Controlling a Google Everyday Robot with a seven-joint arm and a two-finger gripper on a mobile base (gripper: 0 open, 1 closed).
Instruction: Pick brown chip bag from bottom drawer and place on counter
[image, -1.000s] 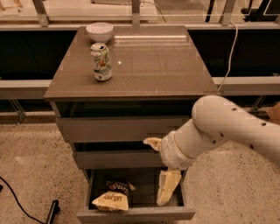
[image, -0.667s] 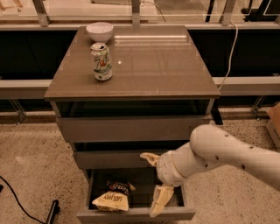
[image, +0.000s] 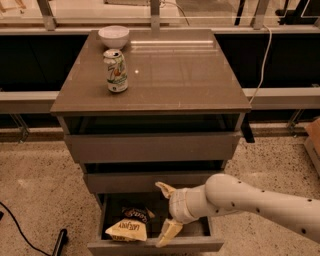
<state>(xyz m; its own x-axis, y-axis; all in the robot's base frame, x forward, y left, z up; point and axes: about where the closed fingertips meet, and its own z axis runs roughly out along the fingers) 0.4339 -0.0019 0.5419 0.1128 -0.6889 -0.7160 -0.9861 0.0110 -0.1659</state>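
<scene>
The brown chip bag (image: 129, 226) lies in the left half of the open bottom drawer (image: 155, 244), its cream "LATE JULY" end toward the front and its dark body behind. My gripper (image: 164, 212) reaches in from the right, low over the drawer, just right of the bag. Its cream fingers (image: 167, 233) are spread apart and hold nothing. One finger points up toward the middle drawer, the other down to the drawer's front edge. The counter (image: 170, 70) tops the cabinet above.
A white-and-green drink can (image: 116, 71) and a white bowl (image: 113, 36) stand on the counter's left side. The two upper grey drawers (image: 150, 147) sit slightly open. A black cable (image: 20, 231) lies on the floor at the left. A cardboard box (image: 314, 140) is at the right edge.
My arm has lowered and moved left, bringing the gripper from beside the drawer's right part down over its middle, closer to the chip bag. The bag has not moved.
</scene>
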